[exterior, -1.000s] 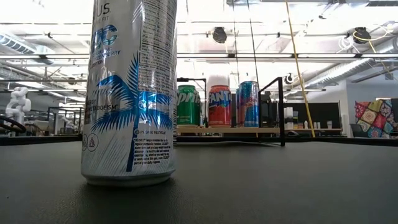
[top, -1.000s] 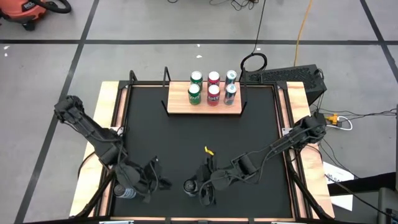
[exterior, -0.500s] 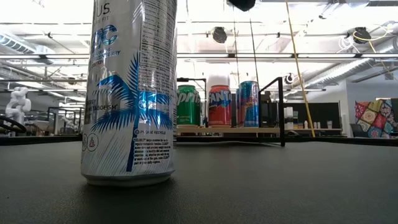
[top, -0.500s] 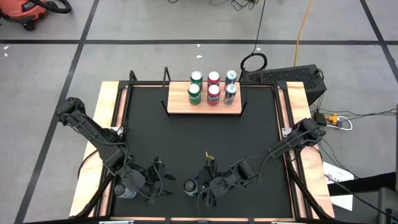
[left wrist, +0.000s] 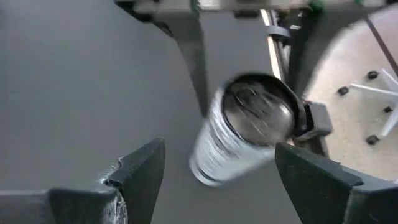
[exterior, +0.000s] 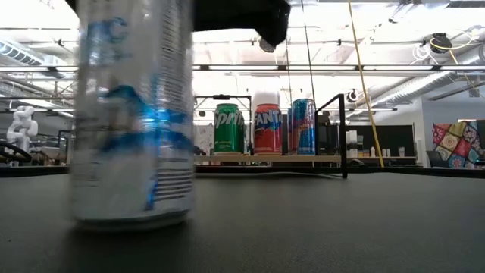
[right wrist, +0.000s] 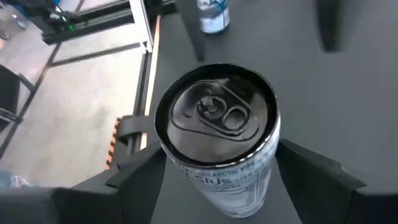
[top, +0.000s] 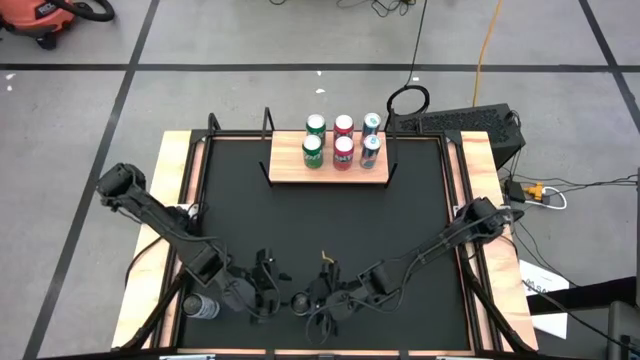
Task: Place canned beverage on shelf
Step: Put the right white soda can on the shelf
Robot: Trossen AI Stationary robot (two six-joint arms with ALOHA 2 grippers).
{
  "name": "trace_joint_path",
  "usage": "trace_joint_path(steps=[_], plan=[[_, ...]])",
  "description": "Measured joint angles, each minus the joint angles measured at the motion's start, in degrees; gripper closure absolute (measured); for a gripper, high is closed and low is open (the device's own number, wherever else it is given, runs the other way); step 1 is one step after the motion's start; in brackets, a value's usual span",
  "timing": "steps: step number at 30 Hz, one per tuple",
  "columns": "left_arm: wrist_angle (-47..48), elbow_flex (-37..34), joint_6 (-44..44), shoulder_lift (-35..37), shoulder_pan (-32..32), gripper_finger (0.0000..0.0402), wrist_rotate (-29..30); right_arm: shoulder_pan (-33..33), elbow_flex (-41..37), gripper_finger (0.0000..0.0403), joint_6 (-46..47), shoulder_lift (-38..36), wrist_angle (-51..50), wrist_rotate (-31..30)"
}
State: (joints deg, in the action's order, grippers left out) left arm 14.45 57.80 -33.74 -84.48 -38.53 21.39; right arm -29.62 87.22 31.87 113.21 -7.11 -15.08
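The near edge is where things have just happened: in the low view the white and blue can [exterior: 129,114] is smeared and sits further to one side than it did half a second ago, and a dark piece of arm now hangs over it, so I judge the can has just been nudged as the grab begins. It is upright on the black table [top: 300,215], close to the front edge and well apart from the shelf. My right gripper [right wrist: 217,186] has come down over it. Its fingers [right wrist: 134,177] are spread to either side of the can's wall, tight up against it, but I can't confirm a firm pinch yet. My left gripper [left wrist: 221,180] has swung in just beside it, with its fingers wide apart and holding nothing, and the same can shows ahead of them without touching. A second can [top: 200,306] stands untouched near the left arm at the table's front corner. At the far side, the shelf [top: 330,172] already carries six cans [top: 343,139] in two rows, with bare board at its front. Placing hasn't started, and I need a secure grip before lifting.
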Motion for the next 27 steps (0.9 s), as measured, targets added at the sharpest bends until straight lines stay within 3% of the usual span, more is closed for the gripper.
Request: trace_joint_path(steps=[10,14,20,27], plan=[[-0.68,0.0,-0.45,0.06,0.6,0.0097,-2.41,2.06,0.04,0.0122,0.43,2.0,2.41,-2.46],[-1.19,-0.01,-0.45,0.08,0.59,0.0097,-3.11,2.71,0.02,0.0144,-1.37,2.03,2.4,-3.81],[-0.64,0.0,-0.41,0.08,0.53,0.0097,-2.11,3.32,0.02,0.0183,-6.56,1.92,2.72,-1.25],[-0.66,0.0,4.61,0.08,0.98,0.0079,-1.6,3.76,0.02,0.0161,-7.04,1.92,2.75,-1.21]])
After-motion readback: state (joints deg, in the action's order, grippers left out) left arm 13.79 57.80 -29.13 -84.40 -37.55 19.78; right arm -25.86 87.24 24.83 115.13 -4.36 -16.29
